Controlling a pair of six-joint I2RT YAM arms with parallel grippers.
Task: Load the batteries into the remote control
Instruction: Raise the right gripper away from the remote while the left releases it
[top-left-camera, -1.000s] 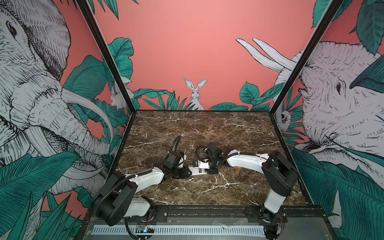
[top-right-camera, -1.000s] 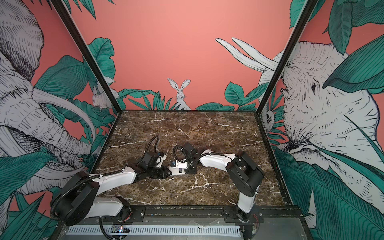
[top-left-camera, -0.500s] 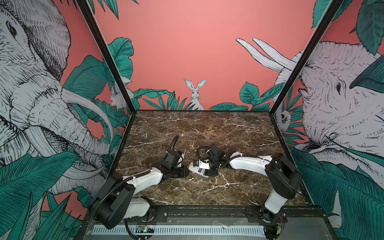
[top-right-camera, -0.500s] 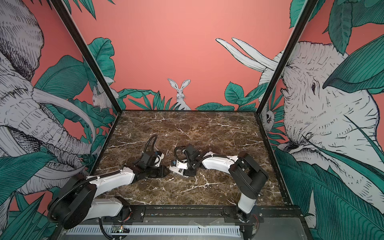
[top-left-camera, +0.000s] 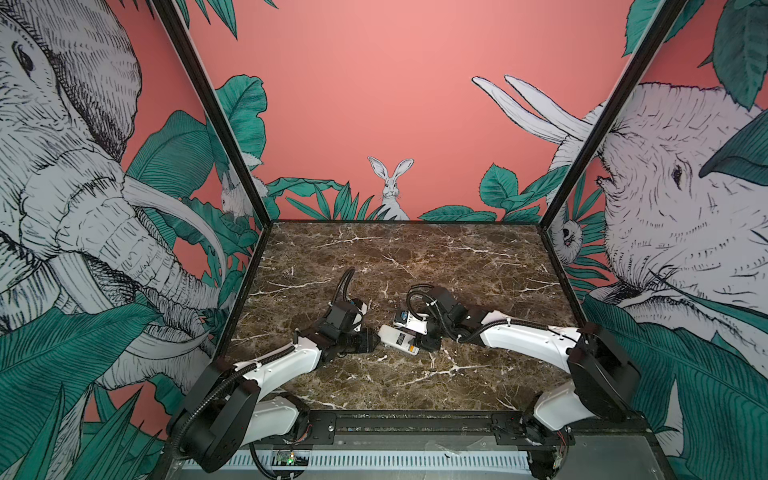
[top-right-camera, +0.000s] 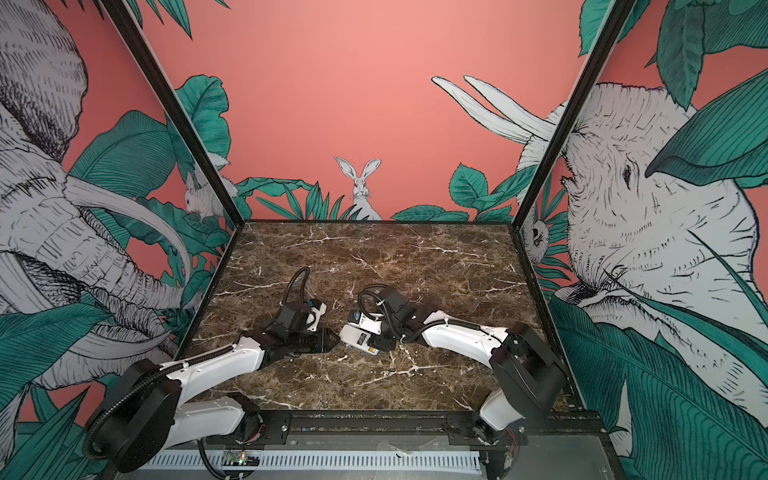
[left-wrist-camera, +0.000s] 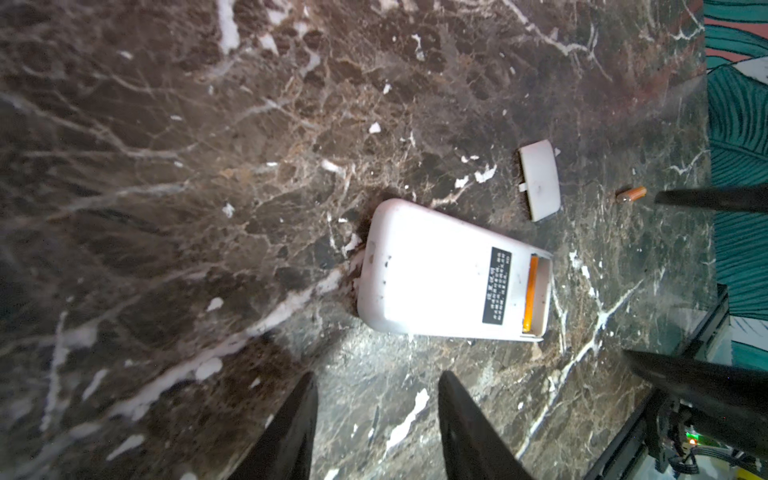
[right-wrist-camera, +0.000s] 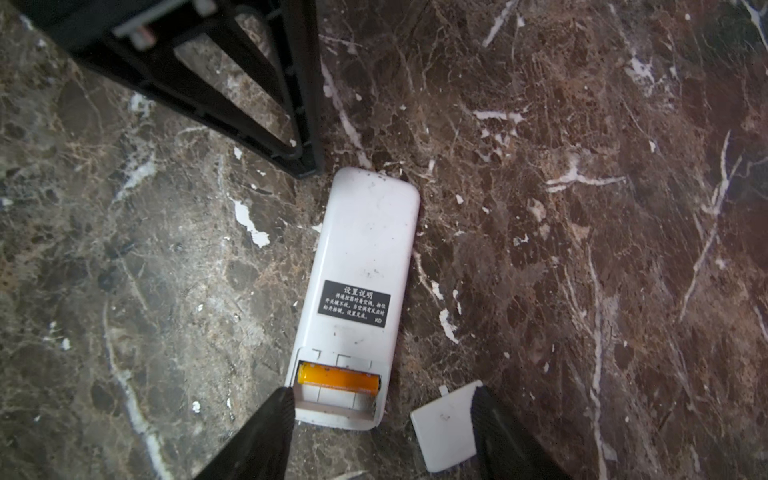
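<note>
The remote control (right-wrist-camera: 363, 257) lies face down on the marble, white back and dark label up, and shows in both top views (top-left-camera: 394, 337) (top-right-camera: 356, 336). Its battery compartment is uncovered, with one orange battery (right-wrist-camera: 338, 378) (left-wrist-camera: 531, 291) seated in it. A second battery (left-wrist-camera: 631, 194) lies loose on the table beyond the remote. My right gripper (right-wrist-camera: 382, 392) is open, one finger at the corner of the remote's compartment end, the other over the loose white cover (right-wrist-camera: 444, 428). My left gripper (left-wrist-camera: 378, 376) is open and empty, a short way off the remote's rounded end.
The white battery cover (left-wrist-camera: 539, 178) lies flat beside the remote's open end. The left gripper's black frame (right-wrist-camera: 249, 104) stands close to the remote's rounded end. Dark marble table (top-left-camera: 415, 257) is walled on three sides, with a black rail (top-left-camera: 415, 424) along the front.
Both grippers have opened. The left one has drawn back a little from the remote, which now lies free on the table.
</note>
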